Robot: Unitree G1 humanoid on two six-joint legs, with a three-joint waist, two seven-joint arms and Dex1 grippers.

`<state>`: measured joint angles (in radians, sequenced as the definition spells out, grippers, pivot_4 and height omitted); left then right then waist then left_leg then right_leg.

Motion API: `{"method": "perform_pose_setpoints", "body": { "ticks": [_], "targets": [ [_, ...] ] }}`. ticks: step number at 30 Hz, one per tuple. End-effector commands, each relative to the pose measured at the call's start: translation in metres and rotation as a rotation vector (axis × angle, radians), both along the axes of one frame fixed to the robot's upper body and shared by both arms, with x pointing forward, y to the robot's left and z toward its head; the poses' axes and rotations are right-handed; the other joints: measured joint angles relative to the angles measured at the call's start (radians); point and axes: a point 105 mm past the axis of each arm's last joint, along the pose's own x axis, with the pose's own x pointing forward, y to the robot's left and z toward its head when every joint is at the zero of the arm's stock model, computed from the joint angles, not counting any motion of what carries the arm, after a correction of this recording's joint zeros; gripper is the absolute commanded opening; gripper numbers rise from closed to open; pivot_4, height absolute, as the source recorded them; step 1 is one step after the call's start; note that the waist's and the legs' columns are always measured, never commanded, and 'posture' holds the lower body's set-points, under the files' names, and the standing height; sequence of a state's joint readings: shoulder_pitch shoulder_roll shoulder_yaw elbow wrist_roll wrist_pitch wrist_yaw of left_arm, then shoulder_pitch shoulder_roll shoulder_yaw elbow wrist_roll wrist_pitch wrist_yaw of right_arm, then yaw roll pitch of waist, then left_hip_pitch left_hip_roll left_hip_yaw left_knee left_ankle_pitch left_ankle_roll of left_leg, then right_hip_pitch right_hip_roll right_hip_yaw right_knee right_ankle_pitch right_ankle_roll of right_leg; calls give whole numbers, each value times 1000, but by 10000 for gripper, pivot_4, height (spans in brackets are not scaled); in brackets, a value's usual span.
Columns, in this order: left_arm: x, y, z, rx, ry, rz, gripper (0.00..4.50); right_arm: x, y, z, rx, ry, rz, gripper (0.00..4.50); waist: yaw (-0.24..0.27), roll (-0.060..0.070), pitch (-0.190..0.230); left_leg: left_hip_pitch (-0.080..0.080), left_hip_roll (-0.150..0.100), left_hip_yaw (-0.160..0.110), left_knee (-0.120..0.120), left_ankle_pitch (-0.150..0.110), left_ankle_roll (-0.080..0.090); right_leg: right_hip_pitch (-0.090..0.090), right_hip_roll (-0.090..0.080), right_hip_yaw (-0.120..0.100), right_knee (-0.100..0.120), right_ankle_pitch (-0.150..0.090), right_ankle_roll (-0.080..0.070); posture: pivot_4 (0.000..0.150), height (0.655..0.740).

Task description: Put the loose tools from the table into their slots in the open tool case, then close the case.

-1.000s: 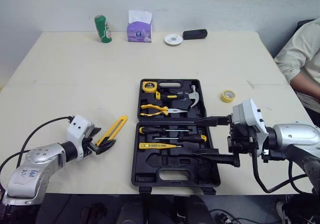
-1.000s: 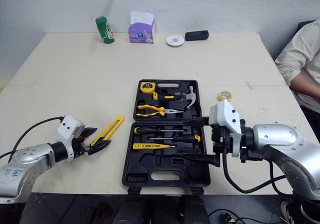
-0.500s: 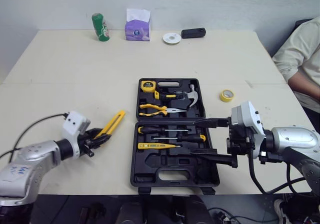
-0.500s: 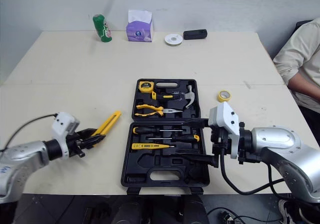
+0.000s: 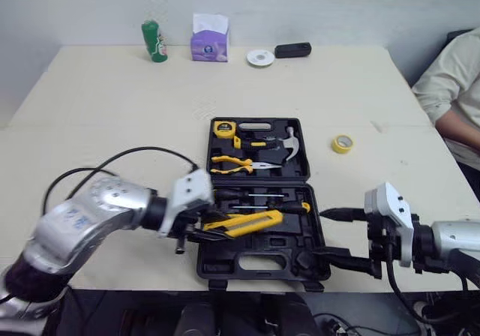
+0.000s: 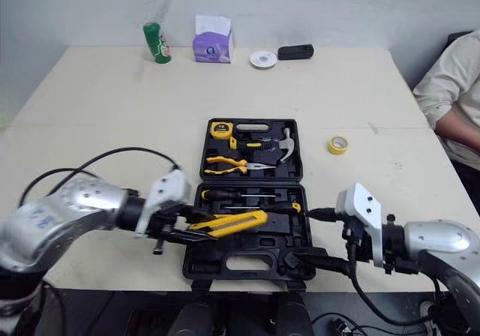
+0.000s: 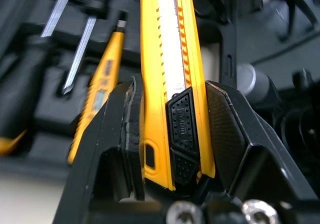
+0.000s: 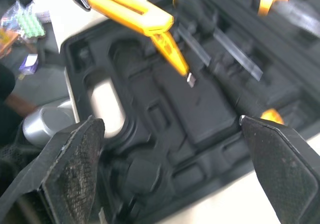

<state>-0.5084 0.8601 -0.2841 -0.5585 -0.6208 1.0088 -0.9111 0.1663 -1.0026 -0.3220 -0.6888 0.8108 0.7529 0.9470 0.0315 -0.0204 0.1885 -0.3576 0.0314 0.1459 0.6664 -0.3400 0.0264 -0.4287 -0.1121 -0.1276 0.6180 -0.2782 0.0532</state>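
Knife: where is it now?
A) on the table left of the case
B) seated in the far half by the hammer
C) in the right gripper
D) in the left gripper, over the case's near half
D: the left gripper is clamped on the knife at its black grip end, and the yellow body reaches out over the near half of the case.

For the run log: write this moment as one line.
left gripper: shut on utility knife | utility knife: held over tool case | right gripper: open, beside tool case
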Motion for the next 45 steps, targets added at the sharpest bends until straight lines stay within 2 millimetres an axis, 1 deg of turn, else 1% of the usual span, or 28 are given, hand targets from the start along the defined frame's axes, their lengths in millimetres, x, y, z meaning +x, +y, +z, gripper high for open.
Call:
{"method": "perform_pose_setpoints", "body": {
  "ticks": [1, 3, 7, 10, 14, 19, 21, 23, 25, 26, 28, 31, 32, 34, 35, 36, 38, 39, 40, 42, 43, 45],
  "targets": [
    [1, -8, -10, 61, 22, -43, 14189, -7, 0, 8, -20, -36, 1, 45000, -6, -1, 0, 0, 0, 0, 0, 0, 0, 0, 0, 0, 0, 0, 0, 1500, 7316],
    [1, -13, -14, 81, 26, -77, 14189, -10, -2, 6, -24, -31, -15, 45000, -7, -2, 1, 0, 0, 0, 0, 0, 1, 0, 0, 0, 0, 0, 0, 1500, 7316],
    [14, -21, -21, 111, -9, -78, 14189, -16, -5, 3, -29, -21, -39, 45000, -2, -2, 1, 0, 0, 0, 1, 1, 1, 0, 0, 0, 0, 0, 0, 1500, 7316],
    [16, -27, -24, 115, -2, -107, 14189, -18, -7, 1, -31, -20, -56, 45000, -2, -2, 1, -1, 0, -1, 2, 1, 2, 1, 0, 0, 0, 0, 0, 1500, 7316],
    [19, -26, -28, 131, -19, -130, 14189, -17, -7, 0, -36, -27, -69, 45000, -7, -2, 1, -1, 0, -1, 2, 1, 2, 1, 0, 0, 0, 0, 1, 1500, 7316],
    [18, -24, -26, 127, -20, -165, 14189, -11, -6, -1, -39, -38, -74, 45000, -6, -2, 1, 0, 0, -1, 3, 2, 2, 1, 0, 0, 1, 0, 0, 1500, 7316],
    [19, -26, -23, 103, -27, -170, 24174, -10, -6, -1, -41, -42, -76, 45000, -5, -2, 1, 0, 0, -1, 3, 2, 2, 1, 0, 0, 1, 0, 0, 1500, 7316],
    [18, -27, -21, 87, -21, -170, 29991, -9, -6, -2, -42, -45, -77, 45000, -4, -2, 1, 0, 0, -1, 3, 2, 2, 1, 0, 0, 1, 0, 0, 1500, 7316],
    [21, -24, -19, 85, -34, -153, 39562, -8, -5, -3, -44, -48, -77, 45000, -5, -2, 1, -1, 0, -1, 3, 2, 2, 0, 0, 0, 1, 0, 0, 1500, 7316],
    [22, -22, -17, 78, -37, -146, 43576, -8, -5, -3, -43, -50, -77, 45000, -5, -2, 1, -1, 0, -1, 3, 2, 2, 1, 0, 0, 1, 0, 0, 1500, 7316],
    [21, -22, -10, 17, -62, -159, 44386, -8, -5, -2, -40, -53, -75, 45000, -5, -2, 1, -1, 0, -1, 5, 2, 2, 1, 0, 0, 2, 0, 0, 1500, 7316],
    [18, -27, 2, -140, -138, -204, 44386, -9, -5, 0, -36, -56, -70, 45000, -7, -2, 1, -1, 1, -1, 8, 2, 2, 1, 0, 0, 4, 0, 0, 1500, 7316],
    [16, -29, 5, -200, -157, -222, 40351, -9, -4, 0, -33, -56, -67, 45000, -7, -2, 1, -1, 1, -1, 8, 2, 2, 1, 0, 0, 4, 0, 0, 1500, 7316],
    [12, -32, 5, -294, -169, -246, 37123, -10, -3, 1, -29, -54, -59, 45000, -5, -2, 1, -1, 1, -1, 8, 2, 3, 1, 0, 0, 4, 0, 0, 1500, 7316],
    [10, -32, 4, -319, -172, -257, 33243, -10, -3, 1, -27, -54, -56, 45000, -5, -2, 1, -2, 1, -2, 9, 2, 3, 1, 0, 0, 3, 0, 1, 1500, 7316],
    [9, -32, 0, -335, -165, -262, 28459, -11, -2, 2, -26, -53, -48, 45000, -5, -2, 1, -2, 1, -2, 10, 1, 3, 1, -1, 0, 4, 0, 1, 1500, 7316],
    [8, -33, -6, -366, -151, -264, 20906, -12, 0, 2, -23, -51, -36, 45000, -4, -2, 1, -3, 1, -2, 13, 1, 4, 1, -1, -1, 4, 0, 1, 1500, 7316],
    [9, -34, -10, -361, -153, -261, 15677, -12, 0, 3, -22, -51, -32, 45000, -4, -2, 1, -3, 1, -2, 13, 1, 4, 1, -1, -1, 4, 1, 1, 1500, 7316],
    [10, -34, -13, -355, -157, -260, 11903, -12, 0, 3, -22, -50, -30, 45000, -4, -2, 1, -3, 1, -2, 14, 0, 5, 1, -1, -1, 4, 1, 1, 1500, 7316],
    [9, -34, -22, -321, -152, -278, 1620, -12, 0, 4, -20, -49, -30, 45000, -4, -2, 1, -3, 1, -2, 14, 0, 5, 1, -1, -1, 4, 1, 1, 1500, 7316],
    [9, -34, -26, -302, -152, -289, 665, -12, 0, 3, -21, -45, -29, 45000, -4, -2, 1, -4, 1, -2, 14, 0, 6, 1, -1, -1, 4, 1, 1, 1500, 7316],
    [10, -34, -33, -277, -157, -304, 665, -12, 0, 2, -36, -40, -18, 45000, -4, -2, 1, -4, 1, -2, 14, -1, 6, 1, -1, -1, 4, 1, 1, 1500, 7316]
  ]
}}
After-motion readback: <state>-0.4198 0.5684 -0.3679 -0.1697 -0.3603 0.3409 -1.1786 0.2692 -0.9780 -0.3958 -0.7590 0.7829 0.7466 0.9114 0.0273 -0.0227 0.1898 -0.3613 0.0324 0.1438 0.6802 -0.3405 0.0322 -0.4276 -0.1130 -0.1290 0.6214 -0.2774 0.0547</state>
